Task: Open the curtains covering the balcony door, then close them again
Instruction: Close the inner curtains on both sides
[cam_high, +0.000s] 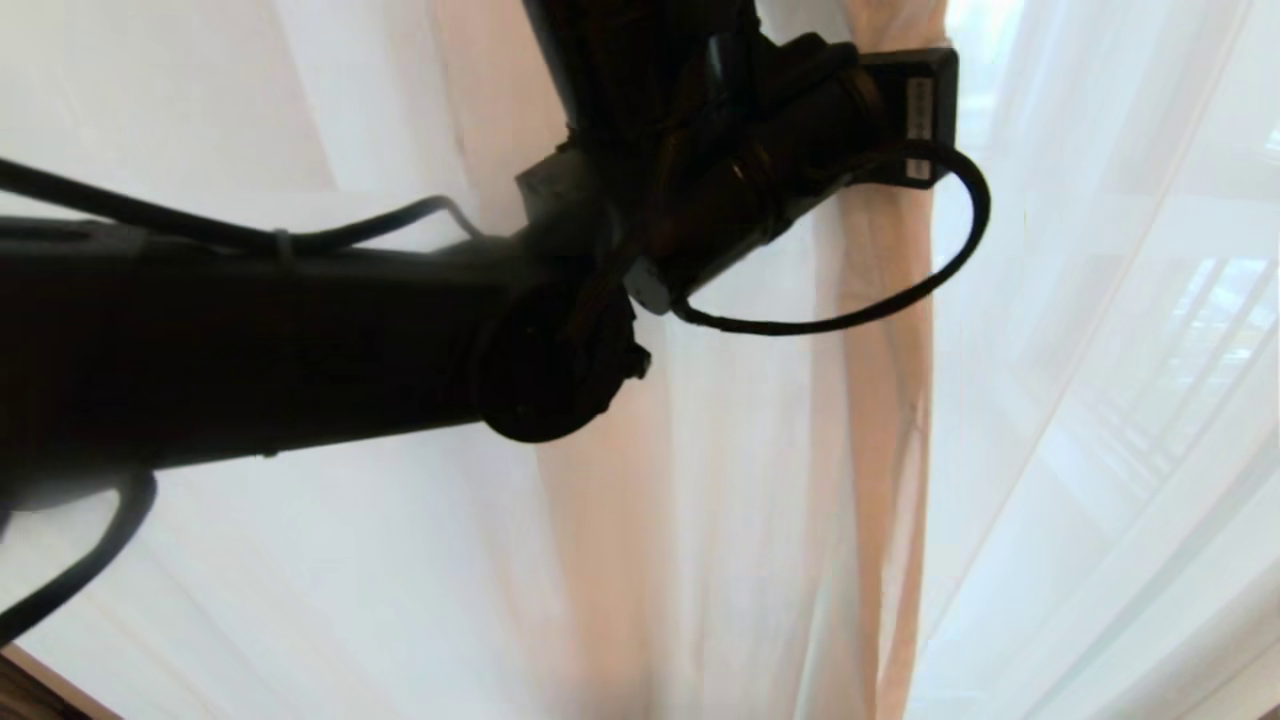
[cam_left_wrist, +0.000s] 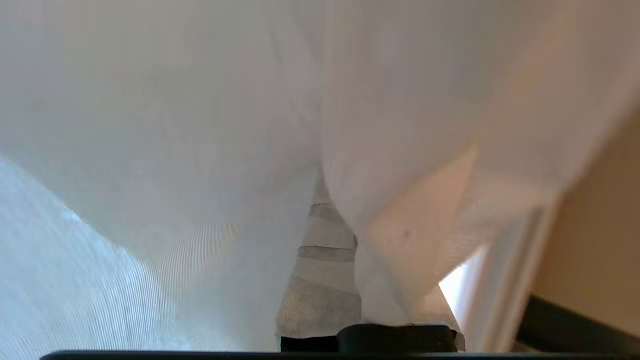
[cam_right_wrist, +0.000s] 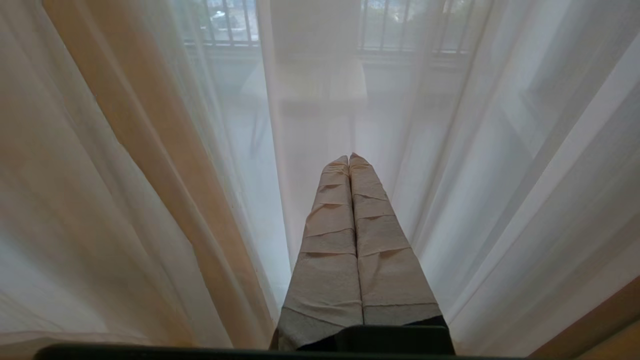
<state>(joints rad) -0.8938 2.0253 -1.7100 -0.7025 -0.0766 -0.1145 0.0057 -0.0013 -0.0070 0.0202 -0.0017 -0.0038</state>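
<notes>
The curtains (cam_high: 760, 500) fill the head view: thin white sheers with a beige fold (cam_high: 890, 400) running down them. My left arm (cam_high: 300, 340) reaches across from the left, and its wrist (cam_high: 800, 120) is pressed against that fold, hiding the fingers. In the left wrist view the left gripper (cam_left_wrist: 330, 200) is shut on the curtains (cam_left_wrist: 425, 125); one taped finger (cam_left_wrist: 320, 265) shows and cloth covers the other. My right gripper (cam_right_wrist: 349, 159) is shut with nothing in it, pointing at the sheers (cam_right_wrist: 500, 175). The balcony door is hidden behind the cloth.
Black railing bars (cam_right_wrist: 400, 25) of a farther window show faintly through the sheers. A beige wall (cam_left_wrist: 595, 225) and a white frame edge (cam_left_wrist: 505, 285) lie beside the left gripper. A strip of wooden floor (cam_high: 25, 695) shows at the lower left of the head view.
</notes>
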